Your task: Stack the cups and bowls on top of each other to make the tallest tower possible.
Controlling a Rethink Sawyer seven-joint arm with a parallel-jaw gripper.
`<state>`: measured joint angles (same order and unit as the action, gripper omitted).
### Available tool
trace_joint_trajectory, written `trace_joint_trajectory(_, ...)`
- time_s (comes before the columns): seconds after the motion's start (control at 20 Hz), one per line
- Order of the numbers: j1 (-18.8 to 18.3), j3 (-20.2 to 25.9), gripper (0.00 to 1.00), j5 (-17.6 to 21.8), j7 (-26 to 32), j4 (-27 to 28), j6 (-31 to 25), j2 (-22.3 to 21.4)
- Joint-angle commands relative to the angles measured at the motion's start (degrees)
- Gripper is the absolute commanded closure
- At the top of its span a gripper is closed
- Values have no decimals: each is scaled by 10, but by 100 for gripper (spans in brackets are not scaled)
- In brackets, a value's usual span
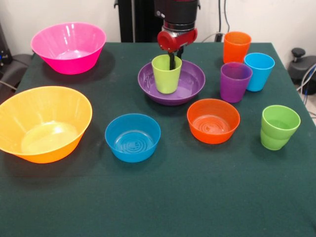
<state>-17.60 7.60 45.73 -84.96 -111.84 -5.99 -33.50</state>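
The lime-yellow cup (166, 74) stands upright inside the wide purple bowl (193, 85), at the back middle of the desk (163, 197). The gripper (172, 61) hangs directly over it, with one dark finger (172, 60) reaching down into the cup's mouth at the far rim. Whether the fingers are pinching the rim or have let go cannot be told from here.

The step in hand looks like seating the cup in the bowl, the start of the tower. To do it well, the cup should sit flat near the bowl's centre before release, and the arm should lift straight up so the finger does not drag the rim and tip the cup.

The small blue bowl (133, 137) lies nearer the front, well apart, beside the small orange bowl (213, 120); either could go on next, set level on the cup's rim. The orange cup (236, 46), light blue cup (259, 71), purple cup (235, 81) and green cup (279, 127) wait at the right side.
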Motion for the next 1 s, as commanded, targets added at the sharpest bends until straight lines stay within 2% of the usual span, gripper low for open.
trace_joint_trajectory(0.05, 4, 45, 0, -6, -45, 39, -12, 18)
trace_joint_trajectory(0.5, 4, 45, 0, -8, -45, 38, -17, 17)
trace_joint_trajectory(1.0, -16, 72, 0, -44, -27, 5, -71, -43)
